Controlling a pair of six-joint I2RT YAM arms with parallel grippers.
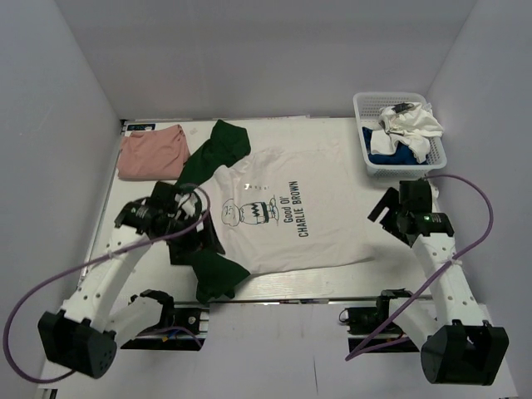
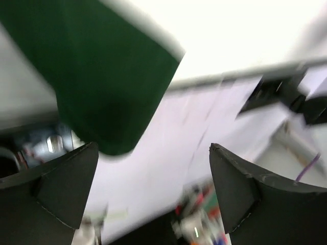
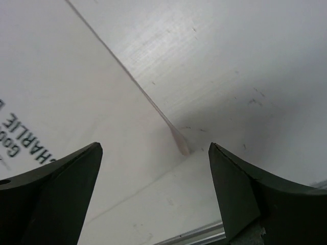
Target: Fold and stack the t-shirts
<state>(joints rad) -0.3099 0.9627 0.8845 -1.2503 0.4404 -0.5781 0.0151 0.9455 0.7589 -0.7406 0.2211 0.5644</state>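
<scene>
The white t-shirt with dark green sleeves (image 1: pixel 283 216) lies flat mid-table, its "Good Ol' Charlie Brown" print facing up. The salmon-pink t-shirt (image 1: pixel 151 152) lies folded at the back left. The plain white t-shirt (image 1: pixel 409 123) and the royal blue t-shirt (image 1: pixel 391 153) sit in the basket. My left gripper (image 1: pixel 202 226) is open and empty above the shirt's near green sleeve (image 2: pixel 102 76); that view is blurred. My right gripper (image 1: pixel 384 209) is open and empty in the air by the shirt's near right hem corner (image 3: pixel 181 148).
A white lattice basket (image 1: pixel 363 133) stands at the back right. The table's near metal edge (image 1: pixel 291 287) runs just below the shirt. Grey walls close in on both sides. Purple cables loop off both arms.
</scene>
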